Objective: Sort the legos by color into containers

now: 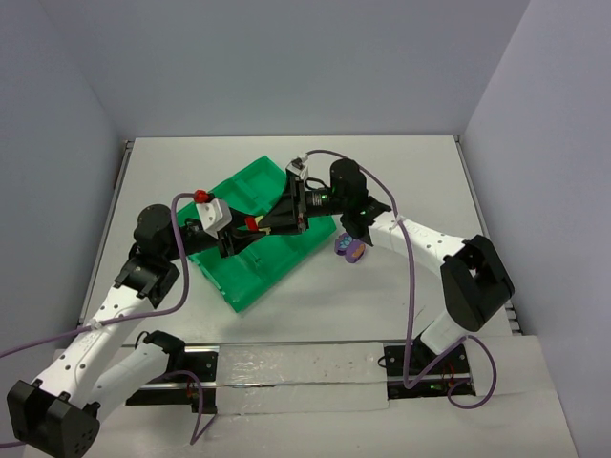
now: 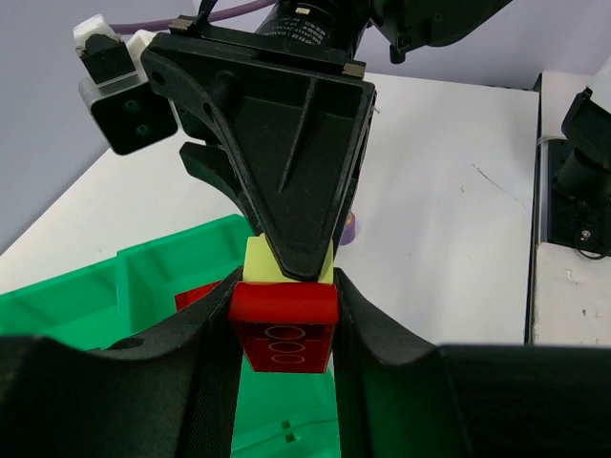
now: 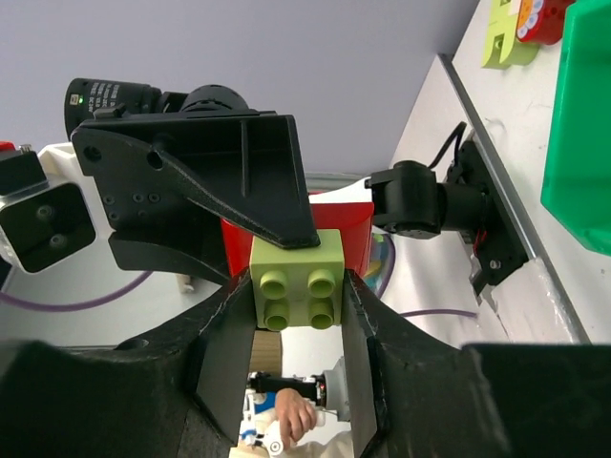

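Both grippers meet above the bright green tray (image 1: 256,279). My left gripper (image 2: 284,329) is shut on a red lego (image 2: 284,320), seen small in the top view (image 1: 251,224). A pale yellow-green lego (image 3: 298,281) is stuck to it, and my right gripper (image 3: 298,305) is shut on that one. In the left wrist view the yellow-green lego (image 2: 260,261) sits behind the red one under the right gripper's black fingers (image 2: 296,191). The red lego (image 3: 355,229) shows behind the yellow-green one in the right wrist view. A red piece (image 2: 196,296) lies in a tray compartment.
A purple lego (image 1: 351,250) lies on the white table right of the tray, also in the left wrist view (image 2: 349,229). A red cap on my left wrist camera mount shows by the tray's far left. A yellow-green piece (image 3: 506,38) and a red piece (image 3: 544,19) lie beyond the tray wall (image 3: 582,124).
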You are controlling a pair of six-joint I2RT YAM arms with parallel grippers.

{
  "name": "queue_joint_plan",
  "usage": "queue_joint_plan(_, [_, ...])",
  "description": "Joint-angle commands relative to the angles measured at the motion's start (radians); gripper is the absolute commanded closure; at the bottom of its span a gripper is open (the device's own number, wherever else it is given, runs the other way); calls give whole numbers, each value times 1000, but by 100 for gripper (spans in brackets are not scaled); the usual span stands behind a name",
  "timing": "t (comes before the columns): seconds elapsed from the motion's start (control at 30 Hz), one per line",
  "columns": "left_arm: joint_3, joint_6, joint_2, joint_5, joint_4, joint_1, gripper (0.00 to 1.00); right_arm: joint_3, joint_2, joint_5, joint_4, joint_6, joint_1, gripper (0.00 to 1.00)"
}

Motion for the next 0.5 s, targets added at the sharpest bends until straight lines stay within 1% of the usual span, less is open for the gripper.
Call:
queue_joint_plan(0.0, [22,12,26,43,18,-20,97,-3,-7,-28,153,48,19,89])
queue_joint_plan(0.03, [26,9,32,43,16,-21,91,-7,-7,-28,159,52,17,94])
queue_joint_plan(0.07, [31,3,39,41,13,-21,81,-10,-8,-25,160,53,17,98])
queue_joint_plan(0.1, [37,1,47,38,7,-21,68,-11,-9,-24,160,53,17,99])
queue_joint_plan(0.13, [43,-3,54,36,2,-21,51,-14,-10,-23,161,53,16,100])
queue_joint_plan(0.2, [57,-19,64,28,-11,-23,21,-21,-16,-16,160,50,9,100])
queue_joint_plan(0.23, [57,-24,60,25,-11,-23,1,-25,-19,-13,160,49,4,100])
queue_joint_plan(0.47, [41,-19,12,-33,-12,-23,1,-52,-40,-12,151,36,-27,100])
